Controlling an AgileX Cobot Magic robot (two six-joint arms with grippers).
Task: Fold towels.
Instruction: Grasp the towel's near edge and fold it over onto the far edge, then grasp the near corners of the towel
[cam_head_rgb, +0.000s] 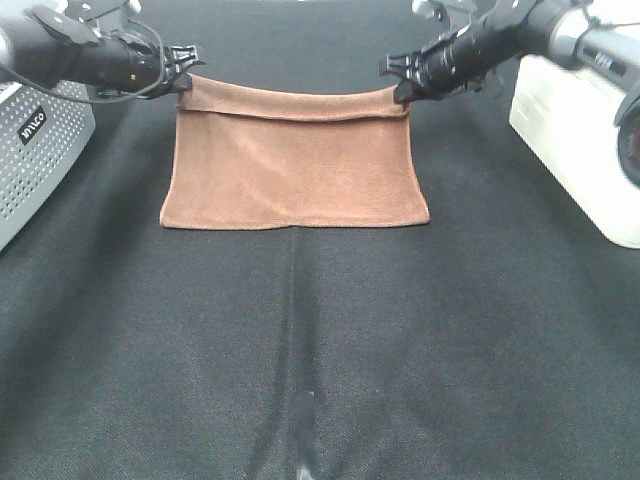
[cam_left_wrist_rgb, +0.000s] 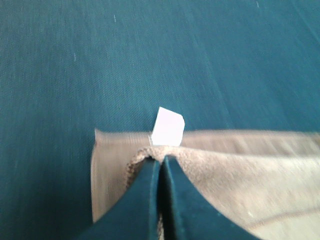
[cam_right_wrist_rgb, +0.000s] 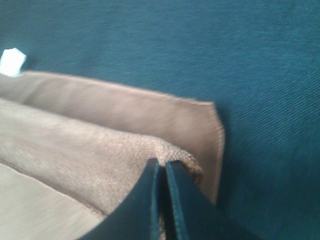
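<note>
A brown towel (cam_head_rgb: 292, 165) lies on the black table cloth, its far edge lifted and sagging between my two grippers. At the far left corner my left gripper (cam_head_rgb: 186, 78) is shut on the towel (cam_left_wrist_rgb: 240, 175); a small white tag (cam_left_wrist_rgb: 167, 127) sticks out just beyond the pinched corner. My right gripper (cam_head_rgb: 403, 92) is shut on the far right corner of the towel (cam_right_wrist_rgb: 100, 145), whose hemmed lower layer shows beneath. The tag (cam_right_wrist_rgb: 12, 62) also shows at the edge of the right wrist view. The near edge rests flat on the table.
A perforated grey box (cam_head_rgb: 35, 150) stands at the left edge and a white box (cam_head_rgb: 575, 140) at the right. The black table cloth (cam_head_rgb: 320, 350) stretches out in front of the towel, with a crease running down its middle.
</note>
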